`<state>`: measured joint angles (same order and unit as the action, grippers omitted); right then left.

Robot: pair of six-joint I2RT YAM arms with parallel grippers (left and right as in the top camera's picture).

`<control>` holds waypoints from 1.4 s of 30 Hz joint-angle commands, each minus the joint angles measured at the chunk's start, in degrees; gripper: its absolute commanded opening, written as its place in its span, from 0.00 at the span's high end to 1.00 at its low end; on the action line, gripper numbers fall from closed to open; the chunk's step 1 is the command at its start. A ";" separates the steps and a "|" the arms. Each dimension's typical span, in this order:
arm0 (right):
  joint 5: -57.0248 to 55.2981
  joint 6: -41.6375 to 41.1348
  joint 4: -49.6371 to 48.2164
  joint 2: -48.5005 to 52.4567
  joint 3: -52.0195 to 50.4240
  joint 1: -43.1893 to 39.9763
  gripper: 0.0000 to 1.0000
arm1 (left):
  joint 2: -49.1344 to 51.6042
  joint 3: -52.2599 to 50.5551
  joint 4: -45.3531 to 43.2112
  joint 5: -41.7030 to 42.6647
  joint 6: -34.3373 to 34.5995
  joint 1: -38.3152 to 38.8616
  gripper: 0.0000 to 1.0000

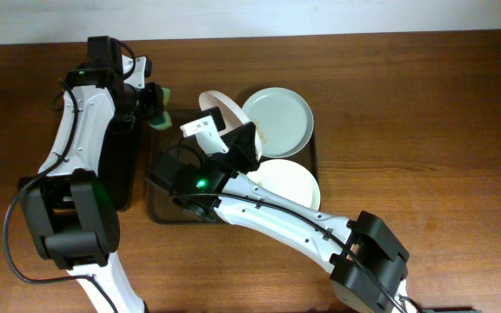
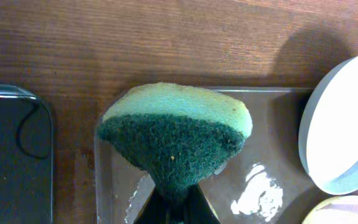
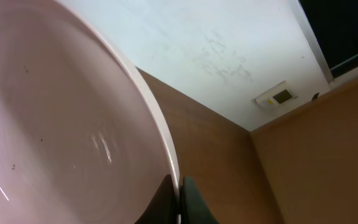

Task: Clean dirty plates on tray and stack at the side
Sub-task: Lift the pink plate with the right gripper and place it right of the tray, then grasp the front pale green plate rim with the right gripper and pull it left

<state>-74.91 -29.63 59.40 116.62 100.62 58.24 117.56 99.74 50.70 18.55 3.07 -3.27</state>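
My right gripper [image 1: 217, 117] is shut on the rim of a pale pink plate [image 1: 220, 106] and holds it tilted on edge above the brown tray [image 1: 159, 213]. In the right wrist view the plate [image 3: 55, 124] fills the left, with the fingers [image 3: 180, 196] pinching its rim. My left gripper [image 1: 152, 103] is shut on a green sponge [image 1: 161, 111], near the tray's far left corner, just left of the held plate. In the left wrist view the sponge [image 2: 176, 134] hangs over the tray [image 2: 272, 112]. Two white plates lie on the tray: one at the back right [image 1: 278, 120], one at the front right [image 1: 290, 181].
A narrow glossy black tray [image 1: 120, 165] lies left of the brown tray, under my left arm; it also shows in the left wrist view [image 2: 11, 155]. Bare wooden table [image 1: 407, 104] extends to the right.
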 commanded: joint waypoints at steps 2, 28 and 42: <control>1.44 -4.37 2.03 -1.62 0.96 0.24 0.96 | -0.35 0.44 2.93 -0.39 -0.07 0.28 0.99; 58.88 -3.52 12.39 -25.46 -3.26 -57.86 0.96 | -0.35 0.44 3.78 -4.96 -0.07 4.61 0.99; 70.58 -2.34 -27.85 -24.28 -44.17 -73.33 0.96 | -0.35 0.44 3.41 -6.21 -0.04 4.61 0.99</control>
<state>-2.68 -30.46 32.03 93.06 57.74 -14.83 117.56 99.74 54.17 12.58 3.07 1.54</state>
